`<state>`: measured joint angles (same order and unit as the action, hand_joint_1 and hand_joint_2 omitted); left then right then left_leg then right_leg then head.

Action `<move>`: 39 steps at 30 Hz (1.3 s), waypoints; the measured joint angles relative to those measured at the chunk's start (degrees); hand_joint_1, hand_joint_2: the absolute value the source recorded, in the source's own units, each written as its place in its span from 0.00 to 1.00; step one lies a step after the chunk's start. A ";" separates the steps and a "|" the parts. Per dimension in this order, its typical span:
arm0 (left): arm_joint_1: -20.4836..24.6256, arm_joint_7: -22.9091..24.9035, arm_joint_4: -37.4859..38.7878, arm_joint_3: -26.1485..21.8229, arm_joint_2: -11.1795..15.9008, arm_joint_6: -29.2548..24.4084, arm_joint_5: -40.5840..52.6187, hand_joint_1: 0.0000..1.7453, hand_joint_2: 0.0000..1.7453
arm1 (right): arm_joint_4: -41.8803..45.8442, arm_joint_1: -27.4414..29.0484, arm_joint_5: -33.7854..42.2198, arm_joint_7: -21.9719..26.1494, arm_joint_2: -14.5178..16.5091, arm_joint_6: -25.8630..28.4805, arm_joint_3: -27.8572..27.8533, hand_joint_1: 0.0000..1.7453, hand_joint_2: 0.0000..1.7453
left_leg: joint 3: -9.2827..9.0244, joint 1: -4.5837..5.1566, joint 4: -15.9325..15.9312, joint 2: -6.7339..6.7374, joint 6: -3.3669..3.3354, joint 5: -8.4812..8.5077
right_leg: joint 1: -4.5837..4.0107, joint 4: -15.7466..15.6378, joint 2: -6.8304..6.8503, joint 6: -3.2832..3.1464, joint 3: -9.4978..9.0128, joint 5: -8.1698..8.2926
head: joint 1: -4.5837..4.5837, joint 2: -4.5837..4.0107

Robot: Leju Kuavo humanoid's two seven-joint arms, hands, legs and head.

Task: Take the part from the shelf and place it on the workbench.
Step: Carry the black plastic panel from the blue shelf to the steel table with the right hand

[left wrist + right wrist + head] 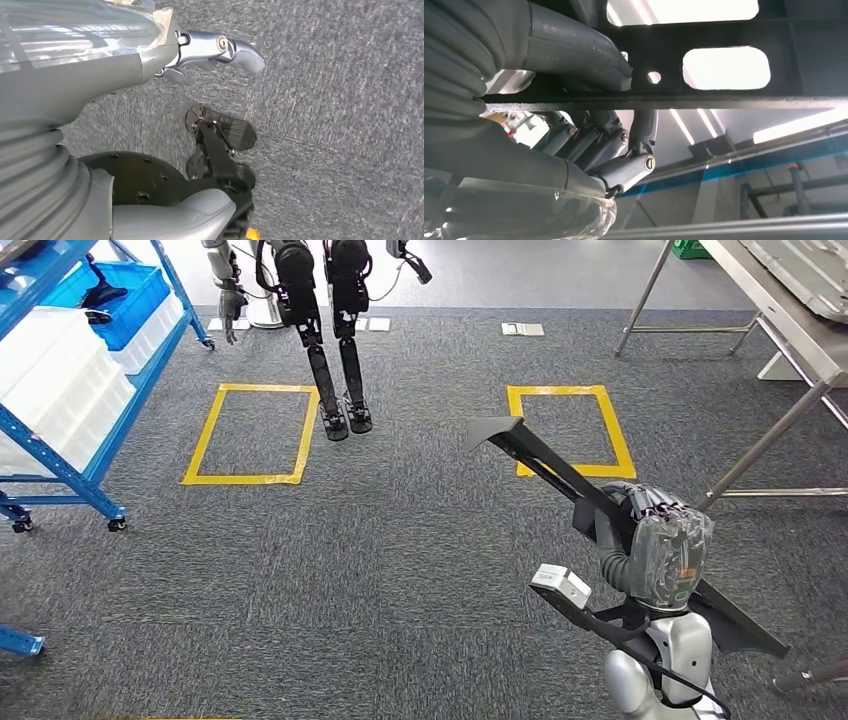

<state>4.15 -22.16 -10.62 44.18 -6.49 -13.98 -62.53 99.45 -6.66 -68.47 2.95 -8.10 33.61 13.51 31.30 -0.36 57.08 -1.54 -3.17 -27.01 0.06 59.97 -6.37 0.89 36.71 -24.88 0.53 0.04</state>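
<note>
The part (540, 455) is a long flat black metal bracket with cut-outs. My right hand (655, 540) grips it at the lower right of the head view, and it slants up and to the left over the carpet. In the right wrist view the part (724, 102) crosses the picture, with my thumb (574, 45) on one side and my fingers (624, 150) curled round the other. My left hand (150, 55) hangs over the grey carpet with a finger stretched out and nothing in it. The metal workbench (800, 330) stands at the far right.
A blue wheeled shelf (60, 465) with white and blue bins stands at the left. Another robot's legs (335, 350) hang at the top centre. Two yellow taped squares (250, 435) (570, 430) mark the grey carpet. The workbench legs (770, 440) slant down at the right.
</note>
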 joint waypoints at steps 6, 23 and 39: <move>-0.19 0.00 0.00 0.00 -0.25 -0.01 -0.01 0.00 1.00 | 0.15 0.30 -0.01 0.00 -0.19 0.05 -0.35 1.00 1.00 | -0.21 0.15 -0.57 4.96 0.04 0.10 | 1.12 12.74 5.98 1.25 5.82 -5.06 | 0.33 0.00; -0.23 0.00 -0.01 0.01 -0.34 -0.01 -0.01 0.00 1.00 | 0.46 0.43 -0.03 0.01 -0.31 0.14 -0.46 1.00 1.00 | 4.15 -0.58 9.74 0.15 2.36 -3.91 | 1.19 -2.30 1.51 -0.82 -2.83 -0.01 | -0.36 0.00; -0.16 0.00 0.01 -0.01 -0.34 -0.01 -0.01 0.00 1.00 | 0.55 0.48 -0.01 0.02 -0.38 0.14 -0.55 1.00 1.00 | 0.15 0.38 -0.10 6.10 0.50 -0.06 | 1.00 3.13 7.82 2.04 -0.54 -2.84 | 0.17 0.01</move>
<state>3.99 -22.16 -10.61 44.17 -6.83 -13.98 -62.53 100.00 -6.18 -68.48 2.97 -8.48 33.75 12.96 31.45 0.02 56.98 4.56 -2.67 -27.08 1.06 63.10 1.44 2.94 36.18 -27.72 0.70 0.05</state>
